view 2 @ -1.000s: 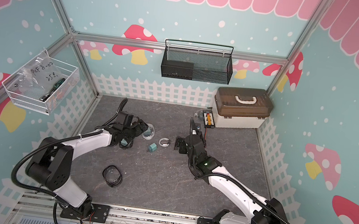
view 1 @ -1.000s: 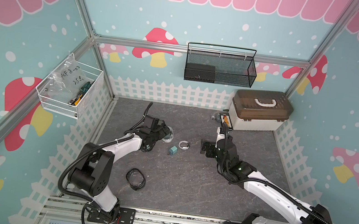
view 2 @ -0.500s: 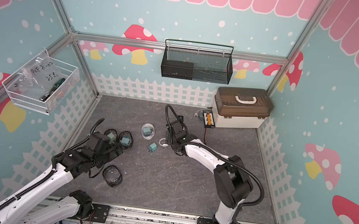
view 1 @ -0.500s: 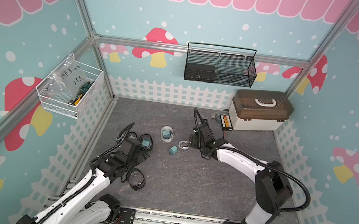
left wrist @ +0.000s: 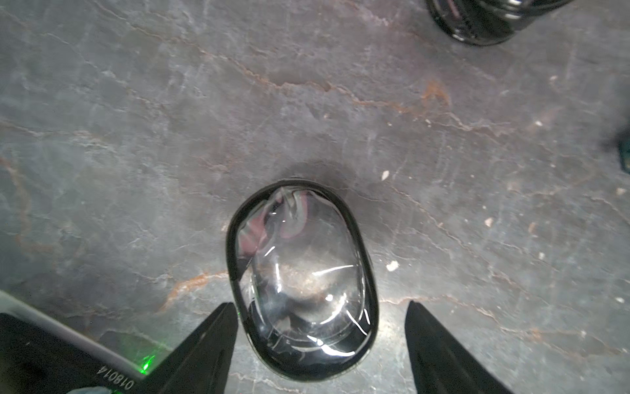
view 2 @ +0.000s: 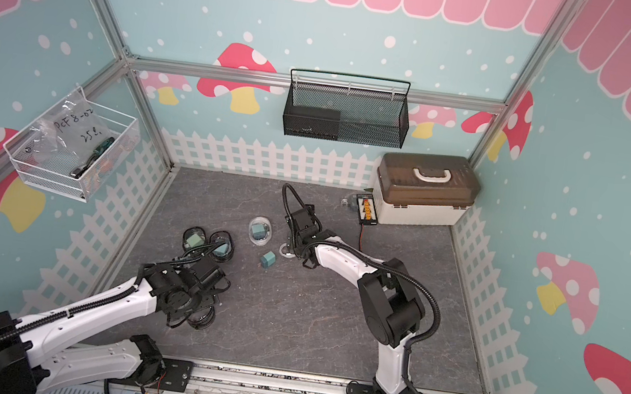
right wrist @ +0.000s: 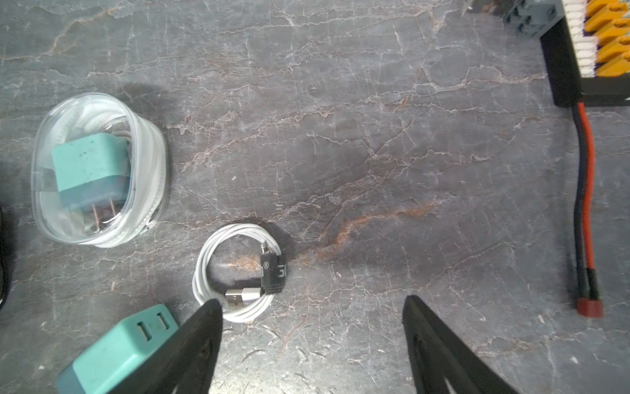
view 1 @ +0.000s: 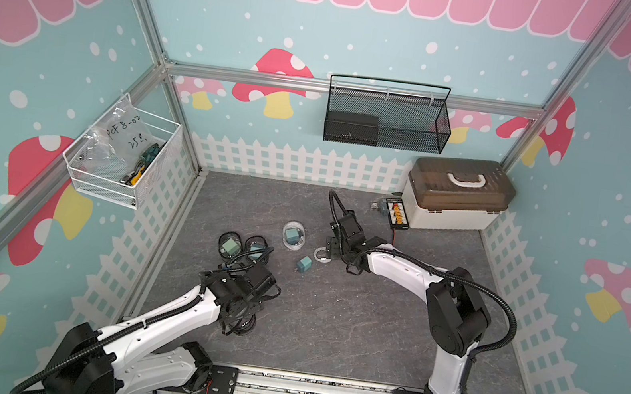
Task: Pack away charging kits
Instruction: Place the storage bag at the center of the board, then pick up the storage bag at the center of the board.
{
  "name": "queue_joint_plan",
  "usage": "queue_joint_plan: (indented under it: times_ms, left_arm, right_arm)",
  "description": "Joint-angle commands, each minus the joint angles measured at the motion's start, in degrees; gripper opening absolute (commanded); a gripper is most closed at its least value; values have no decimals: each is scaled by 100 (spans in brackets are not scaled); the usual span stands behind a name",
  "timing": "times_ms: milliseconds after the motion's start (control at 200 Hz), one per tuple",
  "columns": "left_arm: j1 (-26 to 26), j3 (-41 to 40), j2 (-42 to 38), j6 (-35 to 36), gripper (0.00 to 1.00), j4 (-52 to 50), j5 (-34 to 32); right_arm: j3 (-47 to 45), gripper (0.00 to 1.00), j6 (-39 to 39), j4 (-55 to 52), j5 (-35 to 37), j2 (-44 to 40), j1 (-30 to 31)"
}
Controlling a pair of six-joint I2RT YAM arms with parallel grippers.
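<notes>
Counter point(view 1: 349, 328) front-left: left fingers point(left wrist: 204, 344) spread wide, holding nothing, straddling the near end of an empty black-rimmed pouch point(left wrist: 301, 283) lying flat; one finger just beside its rim, the other clearly apart from it. In both top views the left arm point(view 1: 171, 316) covers most of this pouch. Further back, two more black-rimmed pouches point(view 1: 229, 245) side by side, each showing a greenish block inside. Right of them a loose teal charger point(view 1: 303, 264) on the bare counter, and just past it a coiled white cable point(right wrist: 235, 273) with a black strap. Over the cable hang the right fingers point(right wrist: 439, 351), wide apart, empty; in the wrist view one fingertip overlaps the coil's edge, contact can't be told. Just behind the loose charger sits a clear pouch point(view 1: 293, 236) with a teal charger and white cable inside. Far back, black connector board point(view 1: 397, 213) beside the beige box point(view 1: 456, 197) with brown lid.
</notes>
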Motion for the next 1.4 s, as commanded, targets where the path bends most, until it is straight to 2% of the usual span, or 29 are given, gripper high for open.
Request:
queue_joint_plan:
  times_ms: [0, 100, 270, 690, 790, 916, 1061, 1336, 1396]
  left_arm:
    - [-29, 351, 428, -275, 81, -195, -449]
    - [-21, 578, 881, -195, 80, -99, -447]
    - [-21, 769, 1439, -160, 71, -66, -427]
    - [-30, 319, 1426, -206, 63, 265, -272]
    - [-28, 349, 1580, -175, 59, 313, -254]
    - [-25, 370, 1581, -205, 50, 304, -298]
    - [-32, 355, 1502, -213, 27, 294, -295]
    - [-29, 319, 1429, -222, 12, 292, -217]
    - [-34, 310, 1388, -229, 5, 296, -219]
  right_arm:
    - [44, 81, 62, -85, -89, 113, -112]
    - [33, 80, 73, -72, -189, 132, -146]
    - [12, 79, 64, -78, -223, 146, -157]
    - [-82, 78, 124, 19, -387, 166, -185]
    - [-53, 76, 119, 43, -530, 242, -184]
    - [-62, 75, 126, 44, -604, 267, -183]
    - [-66, 75, 149, 44, -626, 260, -184]
    - [-48, 73, 229, 78, -785, 280, -179]
    - [-50, 73, 239, 79, -797, 296, -182]
